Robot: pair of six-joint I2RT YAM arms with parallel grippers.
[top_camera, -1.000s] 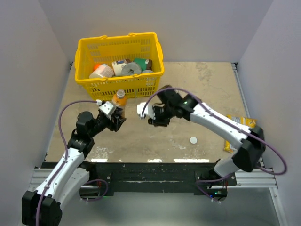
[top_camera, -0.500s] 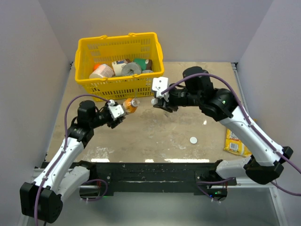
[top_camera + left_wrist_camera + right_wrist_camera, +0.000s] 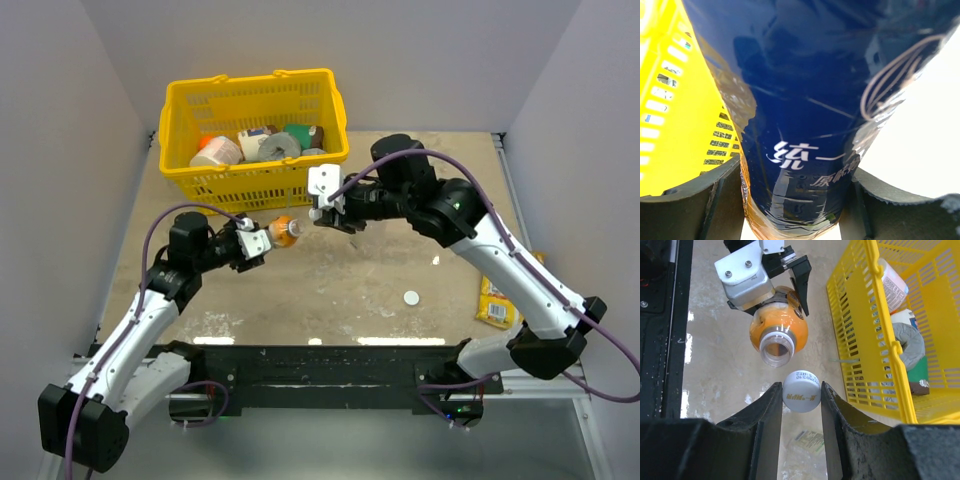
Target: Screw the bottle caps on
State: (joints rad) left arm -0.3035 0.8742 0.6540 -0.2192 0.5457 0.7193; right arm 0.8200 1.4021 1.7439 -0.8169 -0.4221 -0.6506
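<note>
My left gripper (image 3: 266, 239) is shut on the small bottle of orange liquid (image 3: 284, 231) and holds it above the table, tipped on its side. Its open mouth points at my right gripper (image 3: 328, 215). In the left wrist view the dark blue label (image 3: 810, 100) fills the frame between the fingers (image 3: 715, 200). My right gripper (image 3: 801, 394) is shut on a white cap (image 3: 801, 391), just short of the bottle's open neck (image 3: 776, 347). A second white cap (image 3: 411, 297) lies on the table. I see no clear ribbed bottle.
A yellow basket (image 3: 330, 120) with several packaged items stands at the back left, close behind both grippers; it also shows in the right wrist view (image 3: 875, 330). A yellow snack packet (image 3: 495, 302) lies at the right, beside the right arm.
My left gripper tipped the orange bottle sideways. My right gripper rose with the cap, then moved left until the cap sat just in front of the bottle's mouth.
</note>
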